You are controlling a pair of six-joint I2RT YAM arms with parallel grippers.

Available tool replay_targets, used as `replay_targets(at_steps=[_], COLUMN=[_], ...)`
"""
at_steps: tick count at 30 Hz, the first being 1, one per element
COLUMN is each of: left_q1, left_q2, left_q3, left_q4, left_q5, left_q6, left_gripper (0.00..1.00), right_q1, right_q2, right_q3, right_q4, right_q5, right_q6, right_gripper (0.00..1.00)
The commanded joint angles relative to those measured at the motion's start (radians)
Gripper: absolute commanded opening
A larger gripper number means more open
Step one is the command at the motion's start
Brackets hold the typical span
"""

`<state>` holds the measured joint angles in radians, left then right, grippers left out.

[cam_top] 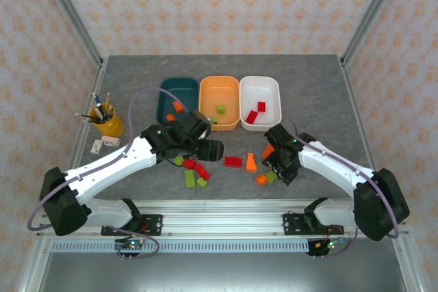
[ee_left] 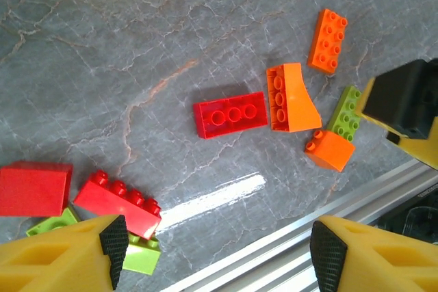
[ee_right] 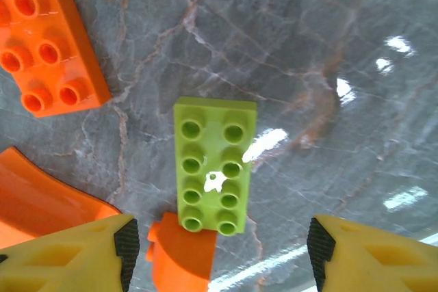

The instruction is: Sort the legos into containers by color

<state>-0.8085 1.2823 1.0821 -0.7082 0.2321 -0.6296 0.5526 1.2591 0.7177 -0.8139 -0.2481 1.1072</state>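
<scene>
One lime brick (ee_right: 214, 174) beneath right pincer (ee_right: 222, 251)

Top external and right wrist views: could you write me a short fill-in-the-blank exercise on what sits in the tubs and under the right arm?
1. The white tub holds two bricks coloured ___.
2. The dark teal tub holds legos coloured ___.
3. In the right wrist view, the lime green brick lying on the table shows ___ studs.

Missing words: red; orange; eight.
</scene>
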Motion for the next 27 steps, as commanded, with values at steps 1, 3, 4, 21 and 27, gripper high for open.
replay_targets(at_steps=[1, 3, 4, 21, 27], left_q1=[-0.012, -0.014, -0.015, -0.02, -0.022], left_q2=[-0.035, -0.042, -0.044, -0.045, -0.05], left_q3=[-0.01, -0.014, -0.014, -0.011, -0.017], left_q4=[0.065, 0.074, 0.075, 0.103, 0.114], left_q5=[-0.017, -0.016, -0.016, 0.006, 0.006], left_q6=[-0.03, -0.031, -0.032, -0.039, -0.051], left_gripper=[0.74, 0.74, 0.74, 0.74, 0.74], right_q1=[-0.006, -0.006, -0.006, -0.026, -0.026], right_q2=[0.034, 0.057, 0.068, 0.15, 0.172], right_q3=[-0.011, -0.013, -0.016, -0.058, -0.066], right_q4=[0.07, 0.073, 0.072, 0.137, 0.161], right_q5=[0.0, 0.0, -0.002, -0.002, 0.007], right_q6=[0.028, 0.027, 0.027, 0.029, 0.032], right_gripper=[0.67, 0.66, 0.66, 0.47, 0.4])
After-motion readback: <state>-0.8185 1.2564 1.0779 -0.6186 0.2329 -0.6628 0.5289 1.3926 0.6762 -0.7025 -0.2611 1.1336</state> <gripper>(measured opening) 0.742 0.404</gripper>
